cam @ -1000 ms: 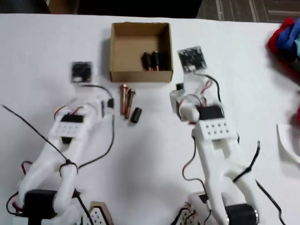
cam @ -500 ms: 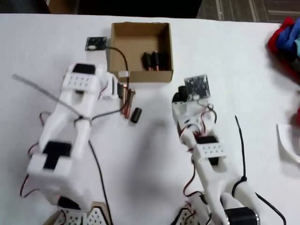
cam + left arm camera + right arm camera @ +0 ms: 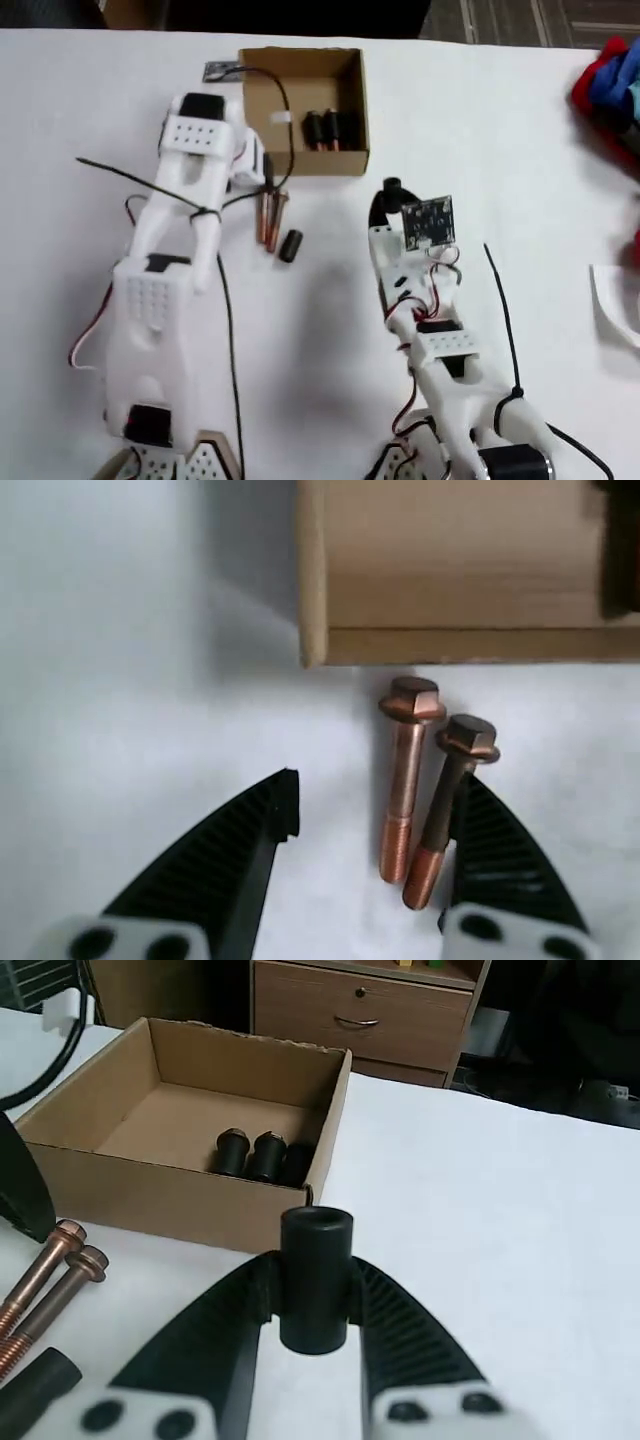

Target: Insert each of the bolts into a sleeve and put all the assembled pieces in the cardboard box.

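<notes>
On a white table (image 3: 520, 150), a cardboard box (image 3: 320, 163) sits at the far side, with dark assembled pieces (image 3: 325, 128) lying against its right wall. Two copper bolts (image 3: 270, 215) lie side by side on the table just near of the box, heads toward it. A loose black sleeve (image 3: 290, 245) rests just right of their threaded ends. The left claw (image 3: 372, 805) hangs over the bolts, spread wide and holding nothing, with both bolts between its fingers. The right claw (image 3: 315, 1305), just near of the box's right corner, is clamped on a second sleeve (image 3: 315, 1260), held upright.
</notes>
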